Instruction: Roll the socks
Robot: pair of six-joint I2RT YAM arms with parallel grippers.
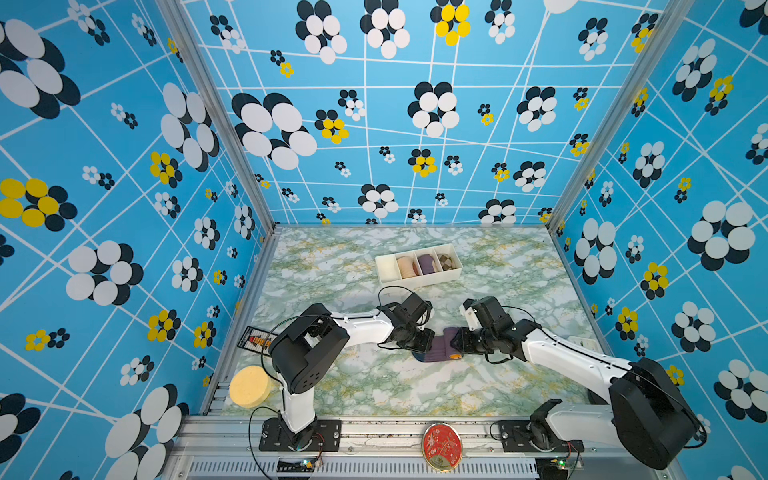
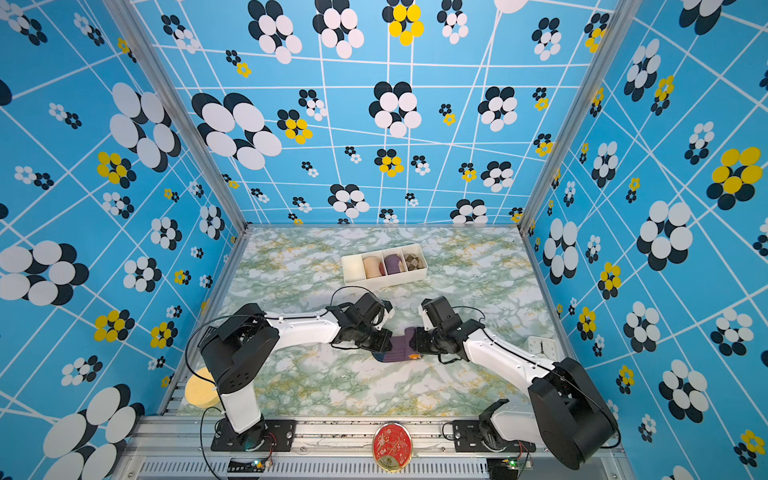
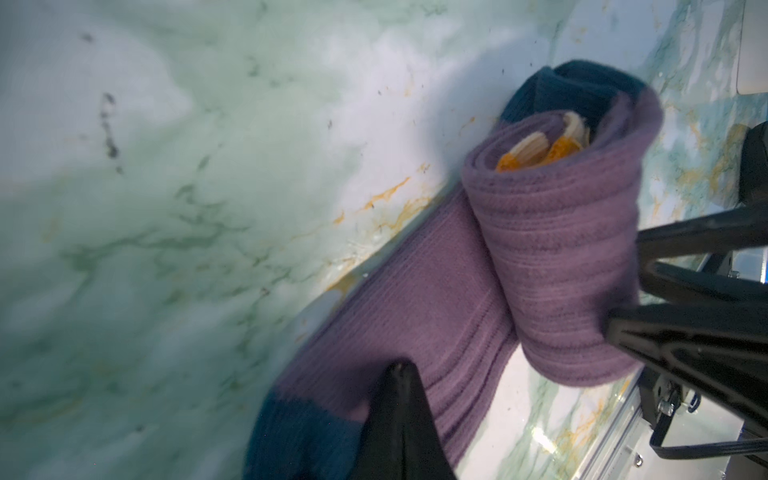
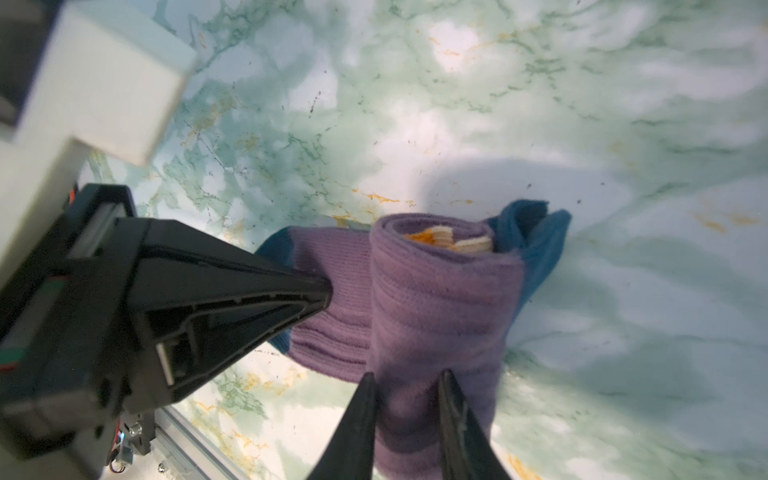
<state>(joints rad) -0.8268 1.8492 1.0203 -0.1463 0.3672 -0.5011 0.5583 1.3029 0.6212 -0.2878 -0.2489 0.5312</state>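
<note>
Black fingers of the right tool are closest in the right wrist view. They pinch one end of the rolled part of the socks. These socks are purple with blue ends, and a bit of orange peeks out of the middle of the roll. The rest lies flat on the tabletop, near the middle and toward the front.

Beside the roll, the left tool is closed to a point and presses on the flat part. Both arms reach in low from the front corners with bent elbows. Their tools face each other across the socks.

Farther back sits a white box with four slots. Three slots hold rolls side by side: a peach roll, a purple roll and a brown checked roll.
</note>
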